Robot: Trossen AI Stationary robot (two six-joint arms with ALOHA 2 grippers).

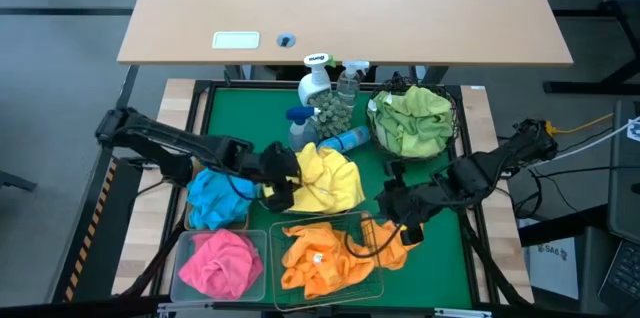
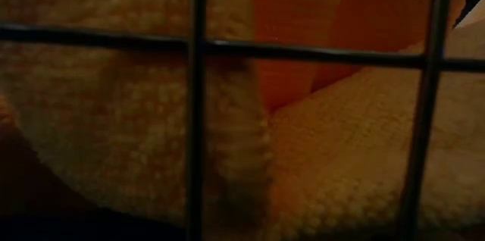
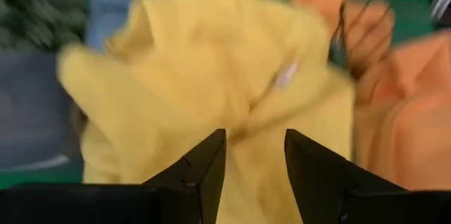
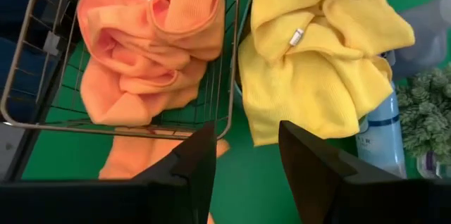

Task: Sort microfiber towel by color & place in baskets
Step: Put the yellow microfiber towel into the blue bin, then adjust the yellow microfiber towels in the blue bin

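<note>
On the green worktop (image 1: pixel 450 248) the towels lie mostly sorted by colour. The orange towel (image 1: pixel 330 253) fills the wire basket (image 1: pixel 375 283) at the near edge, with more orange cloth lying outside the basket's right side on the mat. Left of it, the pink towel (image 1: pixel 220 261) sits in the clear bin (image 1: pixel 190 288). The blue towel (image 1: pixel 215 198) is bunched in its tub just behind the pink one. The green towel (image 1: pixel 412 118) rests in the round black mesh basket (image 1: pixel 450 143) at the far right. The yellow towel (image 1: pixel 328 180) lies heaped in the middle, touching the orange one's basket; what it rests on is hidden beneath it.

The left claw (image 1: pixel 278 186) is at the yellow towel's left edge; in its wrist view the two fingers (image 3: pixel 204 164) stand apart with yellow cloth just ahead of them, nothing clamped. The right claw (image 1: pixel 400 216) hovers beside the right end of the wire basket, its fingers (image 4: pixel 310 157) also apart and holding nothing, above the basket rim and the orange cloth outside it.

Behind the yellow towel stand spray bottles (image 1: pixel 316 76) and a small green plant (image 1: pixel 333 110). The low view shows only orange and paler yellowish cloth (image 2: pixel 341 150) pressed against dark basket wires (image 2: pixel 195 104).
</note>
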